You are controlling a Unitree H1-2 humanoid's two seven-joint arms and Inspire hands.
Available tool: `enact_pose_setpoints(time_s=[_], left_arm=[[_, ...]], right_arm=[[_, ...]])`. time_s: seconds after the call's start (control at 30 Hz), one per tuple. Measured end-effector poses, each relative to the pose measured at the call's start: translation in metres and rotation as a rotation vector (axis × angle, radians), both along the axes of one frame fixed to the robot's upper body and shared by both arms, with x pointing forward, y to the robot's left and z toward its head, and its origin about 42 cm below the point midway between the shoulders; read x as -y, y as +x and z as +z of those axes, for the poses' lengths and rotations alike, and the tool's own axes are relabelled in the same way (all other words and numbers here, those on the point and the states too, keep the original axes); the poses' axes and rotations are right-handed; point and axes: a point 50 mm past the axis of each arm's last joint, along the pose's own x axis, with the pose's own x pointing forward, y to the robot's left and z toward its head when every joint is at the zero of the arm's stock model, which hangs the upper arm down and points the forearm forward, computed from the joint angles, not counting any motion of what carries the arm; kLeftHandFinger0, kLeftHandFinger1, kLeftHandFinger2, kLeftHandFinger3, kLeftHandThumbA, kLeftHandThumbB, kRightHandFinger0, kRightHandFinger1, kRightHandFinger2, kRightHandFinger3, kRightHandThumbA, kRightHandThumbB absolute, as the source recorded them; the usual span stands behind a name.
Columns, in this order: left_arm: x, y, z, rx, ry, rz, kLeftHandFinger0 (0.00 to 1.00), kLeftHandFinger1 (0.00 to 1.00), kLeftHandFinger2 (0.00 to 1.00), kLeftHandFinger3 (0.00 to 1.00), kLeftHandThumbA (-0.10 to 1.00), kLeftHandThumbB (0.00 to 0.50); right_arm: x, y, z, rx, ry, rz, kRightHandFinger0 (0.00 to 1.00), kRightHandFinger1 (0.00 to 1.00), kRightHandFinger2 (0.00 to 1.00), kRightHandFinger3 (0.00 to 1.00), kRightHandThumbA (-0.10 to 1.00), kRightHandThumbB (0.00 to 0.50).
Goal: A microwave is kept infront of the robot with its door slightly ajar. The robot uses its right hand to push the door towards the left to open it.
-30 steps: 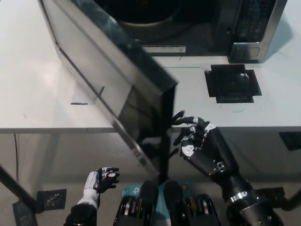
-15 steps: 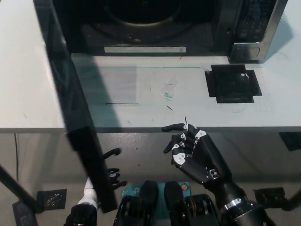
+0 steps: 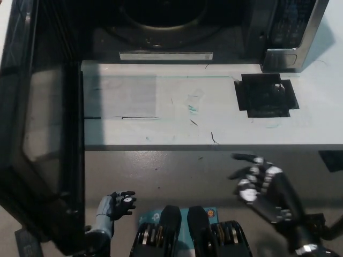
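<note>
On top of the white table (image 3: 161, 123) sits the microwave (image 3: 177, 27), at the far edge, and its inside is dark with a round plate (image 3: 161, 13) showing. Its door (image 3: 40, 134) is swung wide open to the left side, sticking out past the front edge of the table, so the glass window of the door faces the middle. Right of the microwave's opening is its button panel (image 3: 292, 21), dark and hard to read. On the table, in front of that panel, lies a flat black square (image 3: 266, 95). Some small dark scratches and a bit of green mark the table top in front of the microwave. Below the table's front edge, on the right, the black right hand (image 3: 262, 184) hangs in the air over the grey floor (image 3: 161, 171). Its fingers are spread apart and a little curled, and it holds nothing and touches nothing. It is well apart from the door. Just right of the door's lower part, the white left hand (image 3: 115, 206) rests low. Its fingers are curled in loosely and it holds nothing.
</note>
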Motion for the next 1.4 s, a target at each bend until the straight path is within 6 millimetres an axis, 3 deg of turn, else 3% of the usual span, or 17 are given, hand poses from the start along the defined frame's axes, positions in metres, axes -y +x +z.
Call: enact_pose_setpoints(time_s=[0.07,0.2,0.37,0.6,0.7,0.73,0.83,0.87,0.9,1.03,1.27,1.4], left_arm=[[0.000,0.000,0.000,0.000,0.000,0.000,0.62,0.53,0.55,0.53,0.21,0.001],[0.000,0.001,0.001,0.002,0.001,0.000,0.66,0.56,0.57,0.53,0.17,0.000],[0.000,0.001,0.001,0.002,-0.001,0.002,0.63,0.54,0.57,0.52,0.17,0.000],[0.000,0.001,0.001,0.002,0.002,-0.002,0.70,0.59,0.59,0.52,0.20,0.000],[0.000,0.001,0.001,0.003,0.002,-0.002,0.67,0.57,0.58,0.52,0.20,0.000],[0.000,0.001,0.001,0.003,0.002,-0.002,0.64,0.55,0.56,0.52,0.13,0.000],[0.000,0.001,0.001,0.004,-0.002,0.003,0.61,0.52,0.53,0.49,0.11,0.006],[-0.001,0.001,0.001,0.004,-0.008,0.008,0.67,0.56,0.56,0.51,0.17,0.000],[0.000,0.001,0.001,0.004,-0.007,0.007,0.67,0.56,0.56,0.50,0.17,0.000],[0.000,0.002,0.001,0.004,-0.005,0.003,0.60,0.50,0.51,0.47,0.18,0.019],[0.001,0.007,0.005,0.014,-0.006,0.002,0.64,0.56,0.58,0.54,0.20,0.000],[0.002,0.008,0.006,0.016,-0.003,-0.002,0.69,0.58,0.57,0.53,0.20,0.000]], right_arm=[[0.018,-0.003,-0.009,-0.030,-0.013,-0.052,0.26,0.32,0.44,0.68,0.19,0.143],[0.048,-0.009,-0.026,-0.081,-0.030,-0.139,0.24,0.29,0.41,0.67,0.22,0.184],[0.067,-0.010,-0.044,-0.125,-0.021,-0.232,0.23,0.26,0.38,0.62,0.21,0.192],[0.062,-0.012,-0.066,-0.167,0.031,-0.297,0.19,0.25,0.40,0.63,0.24,0.194],[0.060,-0.012,-0.072,-0.174,0.043,-0.313,0.18,0.24,0.40,0.63,0.22,0.196],[0.060,-0.012,-0.074,-0.176,0.043,-0.318,0.18,0.24,0.39,0.63,0.22,0.191],[0.061,-0.013,-0.079,-0.177,0.043,-0.336,0.18,0.24,0.40,0.65,0.19,0.184],[0.061,-0.013,-0.080,-0.180,0.043,-0.341,0.16,0.23,0.38,0.64,0.20,0.193],[0.061,-0.013,-0.082,-0.180,0.041,-0.346,0.17,0.22,0.38,0.64,0.22,0.202],[0.061,-0.012,-0.089,-0.182,0.037,-0.364,0.16,0.21,0.36,0.61,0.24,0.212],[0.061,-0.012,-0.097,-0.166,0.039,-0.387,0.15,0.20,0.34,0.61,0.25,0.220],[0.061,-0.013,-0.098,-0.152,0.037,-0.395,0.15,0.20,0.35,0.60,0.24,0.214]])
